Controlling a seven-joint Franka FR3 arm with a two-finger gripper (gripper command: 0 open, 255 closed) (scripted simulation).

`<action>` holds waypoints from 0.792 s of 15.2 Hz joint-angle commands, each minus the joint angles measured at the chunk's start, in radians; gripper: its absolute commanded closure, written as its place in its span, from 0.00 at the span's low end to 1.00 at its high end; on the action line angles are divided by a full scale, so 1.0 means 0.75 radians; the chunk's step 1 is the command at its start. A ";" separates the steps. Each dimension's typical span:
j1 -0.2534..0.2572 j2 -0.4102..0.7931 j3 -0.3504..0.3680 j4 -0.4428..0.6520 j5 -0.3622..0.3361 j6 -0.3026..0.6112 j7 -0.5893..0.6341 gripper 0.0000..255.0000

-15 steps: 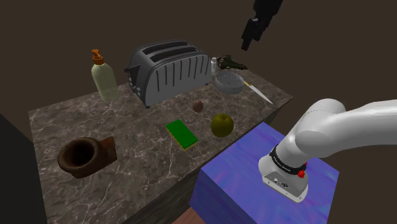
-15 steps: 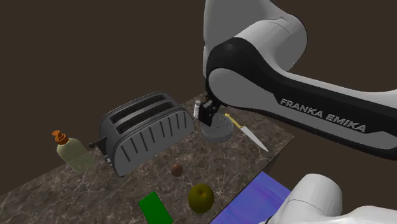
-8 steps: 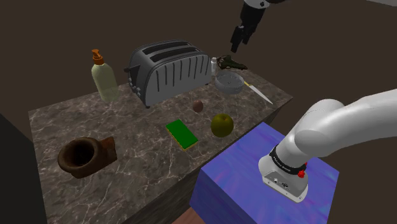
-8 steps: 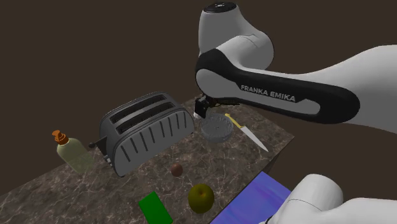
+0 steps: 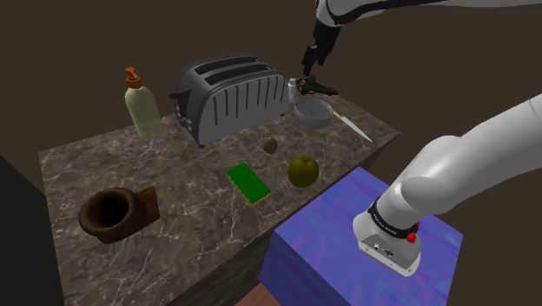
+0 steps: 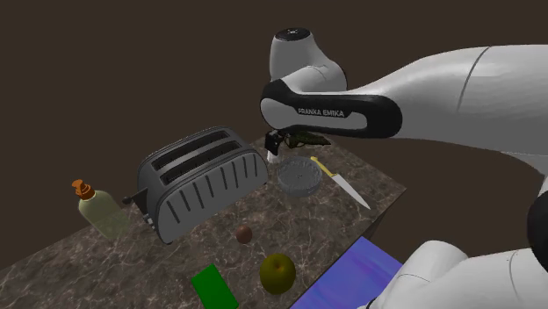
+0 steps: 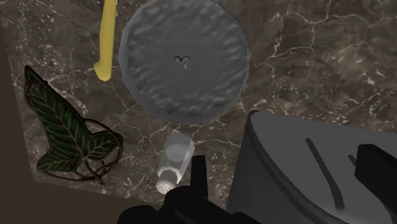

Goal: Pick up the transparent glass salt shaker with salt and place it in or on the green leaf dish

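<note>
The claw (image 7: 286,162) holds its two black fingers well apart with nothing clasped, only the dark top of the toaster (image 7: 299,172) showing below the gap. In the shoulder view the claw (image 5: 310,59) hangs over the far end of the counter (image 5: 174,217), in the upper middle of the frame. Just beside one finger, not between the pair, stands the salt shaker (image 7: 176,156), a small clear body with a pale cap. It sits between the toaster and a grey round dish (image 7: 184,60), with the green leaf dish (image 7: 63,130) near on another side and a yellow-handled knife (image 7: 108,35) beyond. I judge the shaker light, rigid, smooth enough to slip and liable to crack. A moderate squeeze across its body just under the cap seems best, fingers coming down clear of toaster and dish. No label shows on it; the arm (image 6: 327,112) reads "FRANKA EMIKA".
</note>
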 commanded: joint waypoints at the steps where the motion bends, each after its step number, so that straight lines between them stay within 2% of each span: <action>1: -0.002 0.084 -0.024 0.031 0.011 0.061 -0.026 0.00; 6: -0.015 0.323 -0.085 0.155 0.072 0.192 -0.121 0.00; 12: -0.052 0.624 -0.125 0.363 0.194 0.296 -0.253 0.00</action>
